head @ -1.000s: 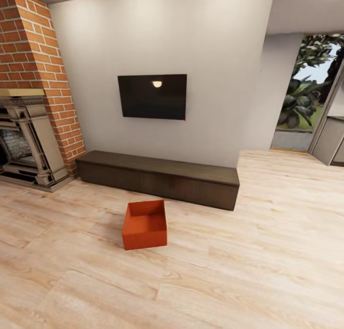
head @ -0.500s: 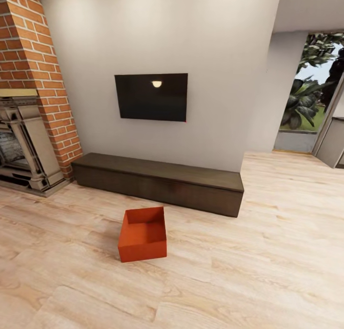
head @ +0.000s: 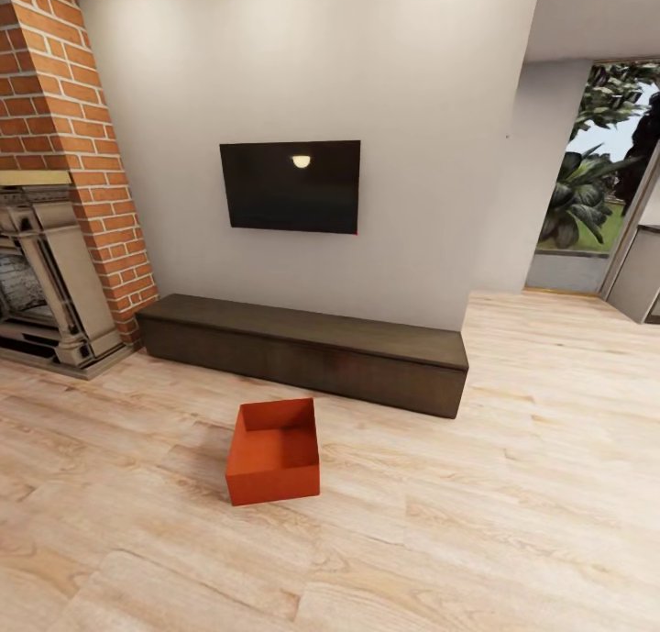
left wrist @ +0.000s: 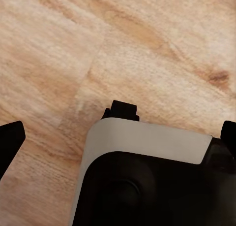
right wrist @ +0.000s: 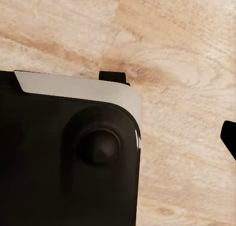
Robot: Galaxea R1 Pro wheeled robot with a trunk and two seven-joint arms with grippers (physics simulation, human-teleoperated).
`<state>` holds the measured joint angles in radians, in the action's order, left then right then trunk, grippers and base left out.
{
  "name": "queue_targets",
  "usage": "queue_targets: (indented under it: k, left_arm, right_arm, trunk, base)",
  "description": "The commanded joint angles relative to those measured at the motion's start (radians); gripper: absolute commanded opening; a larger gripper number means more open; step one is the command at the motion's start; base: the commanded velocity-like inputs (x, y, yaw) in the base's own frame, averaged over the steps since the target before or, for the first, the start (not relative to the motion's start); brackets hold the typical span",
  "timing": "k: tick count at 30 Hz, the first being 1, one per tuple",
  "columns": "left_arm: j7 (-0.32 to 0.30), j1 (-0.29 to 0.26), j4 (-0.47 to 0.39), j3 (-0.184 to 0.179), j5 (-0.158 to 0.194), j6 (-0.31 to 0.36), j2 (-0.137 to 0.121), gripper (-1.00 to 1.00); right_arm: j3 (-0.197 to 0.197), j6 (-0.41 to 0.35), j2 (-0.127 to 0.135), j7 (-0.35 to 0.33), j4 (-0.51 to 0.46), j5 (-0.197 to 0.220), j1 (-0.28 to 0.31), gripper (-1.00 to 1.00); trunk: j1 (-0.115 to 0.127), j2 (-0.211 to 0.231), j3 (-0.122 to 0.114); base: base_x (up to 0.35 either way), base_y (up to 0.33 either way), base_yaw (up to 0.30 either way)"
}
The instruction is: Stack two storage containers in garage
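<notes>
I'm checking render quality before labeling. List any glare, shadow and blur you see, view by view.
Head view: a small lamp glare sits on the black TV; the orange container casts only a faint soft shadow on the wood floor; the straight wall edges bow slightly toward the frame's borders. Left wrist view: the floor grain looks soft and blurred. Right wrist view: the same softness, with flat, even light.

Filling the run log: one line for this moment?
room: living room | storage container: one seen, upright on wood floor, before TV bench | left fingers: apart, empty | stage: approach, nothing grasped
</notes>
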<state>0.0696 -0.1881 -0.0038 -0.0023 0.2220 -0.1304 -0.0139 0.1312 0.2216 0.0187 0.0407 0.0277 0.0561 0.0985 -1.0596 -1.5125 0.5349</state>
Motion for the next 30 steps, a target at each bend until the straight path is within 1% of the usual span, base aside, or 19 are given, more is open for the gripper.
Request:
queue_targets:
  k: [1,26,27,29,30]
  left_arm:
    - [0.001,-0.001,0.001,-0.001,0.005,-0.003,0.0,1.0]
    - [0.001,-0.001,0.001,-0.001,0.005,-0.003,0.0,1.0]
    - [0.001,-0.001,0.001,-0.001,0.005,-0.003,0.001,1.0]
    - [0.001,-0.001,0.001,-0.001,0.005,-0.003,0.001,1.0]
    - [0.001,-0.001,0.001,-0.001,0.005,-0.003,0.001,1.0]
  right_arm:
    - [0.008,0.005,0.0,0.002,0.003,0.006,0.001,1.0]
    - [0.008,0.005,0.0,-0.003,0.003,0.005,0.001,1.0]
    - [0.002,0.006,-0.013,-0.006,0.003,0.009,0.001,1.0]
    - [0.004,0.006,-0.024,-0.01,0.003,0.006,0.001,1.0]
    - [0.004,0.006,-0.026,-0.011,0.003,0.005,0.001,1.0]
  trunk:
    - [0.0,0.0,0.001]
    - [0.0,0.0,0.001]
    - [0.0,0.0,0.001]
    - [0.0,0.0,0.001]
    - [0.0,0.0,0.001]
  base:
    - [0.0,0.0,0.0]
    - [0.0,0.0,0.0]
    - [0.0,0.0,0.0]
    - [0.0,0.0,0.0]
    - [0.0,0.0,0.0]
